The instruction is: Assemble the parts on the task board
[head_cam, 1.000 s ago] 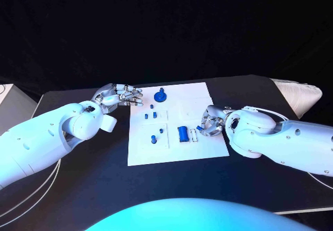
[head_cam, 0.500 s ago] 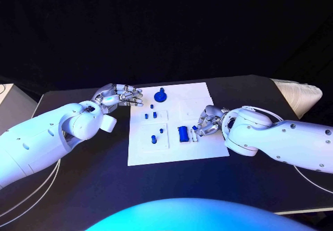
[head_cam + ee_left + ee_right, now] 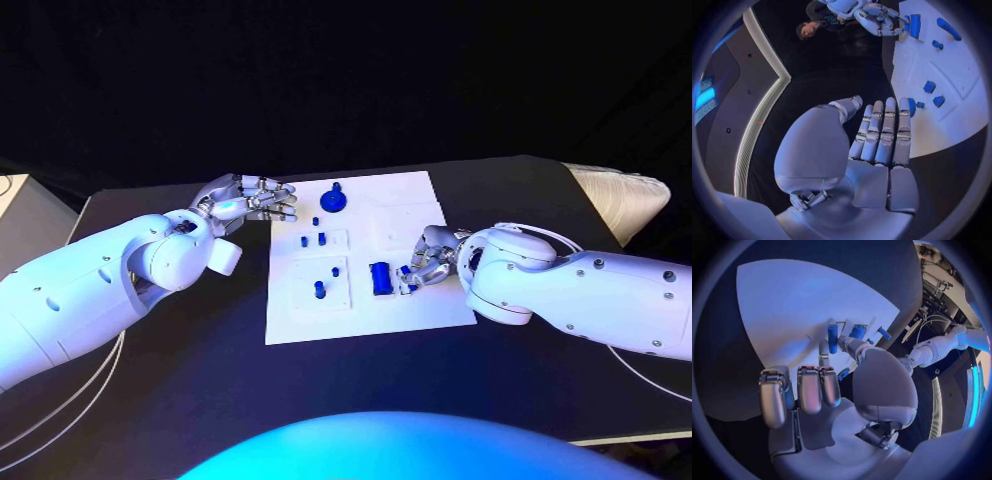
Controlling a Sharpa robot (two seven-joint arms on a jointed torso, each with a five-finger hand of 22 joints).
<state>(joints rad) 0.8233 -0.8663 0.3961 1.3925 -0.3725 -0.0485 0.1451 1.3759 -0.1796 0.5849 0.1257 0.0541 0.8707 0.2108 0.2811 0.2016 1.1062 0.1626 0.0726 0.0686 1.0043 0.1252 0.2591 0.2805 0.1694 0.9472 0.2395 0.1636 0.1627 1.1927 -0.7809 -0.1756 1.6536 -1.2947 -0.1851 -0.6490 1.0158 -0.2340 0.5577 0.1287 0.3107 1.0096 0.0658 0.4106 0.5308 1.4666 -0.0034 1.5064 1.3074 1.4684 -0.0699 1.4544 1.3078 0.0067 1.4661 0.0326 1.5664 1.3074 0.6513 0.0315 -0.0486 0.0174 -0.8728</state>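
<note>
- Fingers of the right hand (image 3: 433,258): curled over the task board (image 3: 418,305), tips at a small blue part (image 3: 844,373); whether it is held cannot be told.
- Left hand (image 3: 248,198): fingers straight, together, grasping nothing, beside the board's far left edge.
- Blue block (image 3: 381,278): on the board, just beside the right fingers.
- Blue knob (image 3: 333,200): far end of the board.
- Table (image 3: 173,400): black.

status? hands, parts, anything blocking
Left hand open, hovering at the task board far-left corner. Right hand down beside the blue block, fingers on a small blue part; grip unclear. Nothing blocking.
</note>
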